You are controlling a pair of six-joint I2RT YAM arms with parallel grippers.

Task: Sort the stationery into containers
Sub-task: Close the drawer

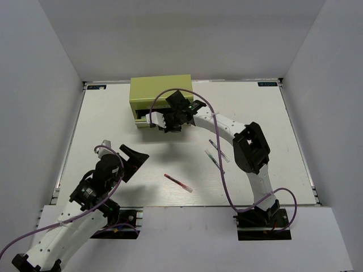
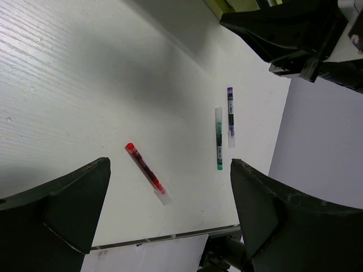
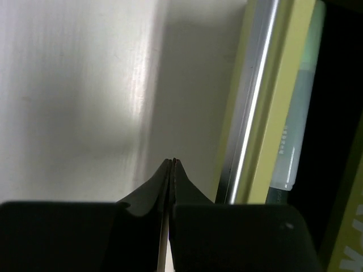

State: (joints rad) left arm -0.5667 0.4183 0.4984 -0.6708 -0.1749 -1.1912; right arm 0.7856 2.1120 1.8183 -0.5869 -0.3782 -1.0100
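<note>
The olive-green tool chest [image 1: 161, 90] stands at the back of the table with a drawer [image 3: 266, 113] pulled out. A pale green marker [image 3: 295, 130] lies inside the drawer. My right gripper [image 1: 168, 124] hangs at the chest's front beside that drawer, fingers [image 3: 172, 164] pressed together with nothing between them. My left gripper [image 1: 134, 160] is open and empty above the table's near left. In the left wrist view [image 2: 169, 163] it looks down on a thin red pen [image 2: 146, 173], a green-ended pen [image 2: 219, 139] and a purple-ended pen [image 2: 230, 113]. All three lie loose on the table.
The red pen [image 1: 178, 182] lies near the table's front edge, centre. The other two pens [image 1: 215, 153] lie close together under the right arm's forearm. White walls close in the table on three sides. A purple cable loops over the chest.
</note>
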